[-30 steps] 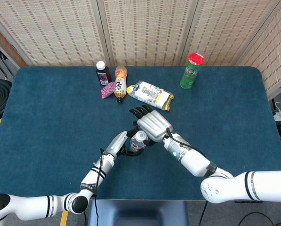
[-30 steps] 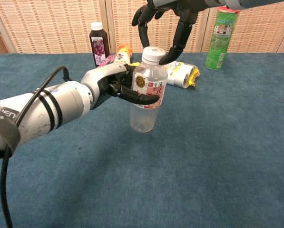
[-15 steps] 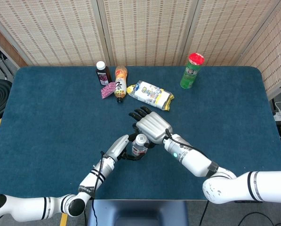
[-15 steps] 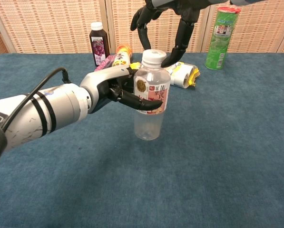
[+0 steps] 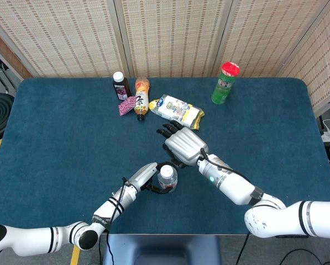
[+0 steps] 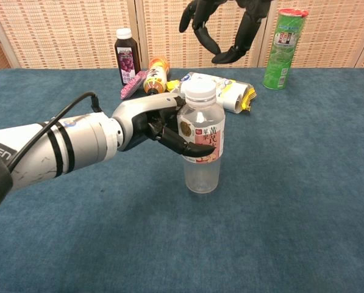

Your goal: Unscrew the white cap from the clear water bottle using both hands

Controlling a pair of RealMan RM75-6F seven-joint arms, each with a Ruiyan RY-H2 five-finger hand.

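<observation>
The clear water bottle (image 6: 202,146) stands upright, its base just above the blue cloth, with its white cap (image 6: 199,89) screwed on. My left hand (image 6: 160,125) grips it around the labelled middle from the left. In the head view the bottle (image 5: 167,178) shows from above, the left hand (image 5: 147,176) beside it. My right hand (image 5: 184,144) hovers above and behind the cap with fingers spread and curved, holding nothing. Its dark fingers (image 6: 221,27) hang at the top of the chest view, clear of the cap.
At the table's back stand a dark juice bottle (image 5: 120,85), an orange bottle lying down (image 5: 141,97), a pink packet (image 5: 126,105), a white and yellow snack pack (image 5: 178,110) and a green can with red lid (image 5: 225,83). The table is covered in blue cloth (image 5: 59,138).
My left hand has carried the bottle toward me and to the right. My right hand has barely moved and now sits further from the cap.
</observation>
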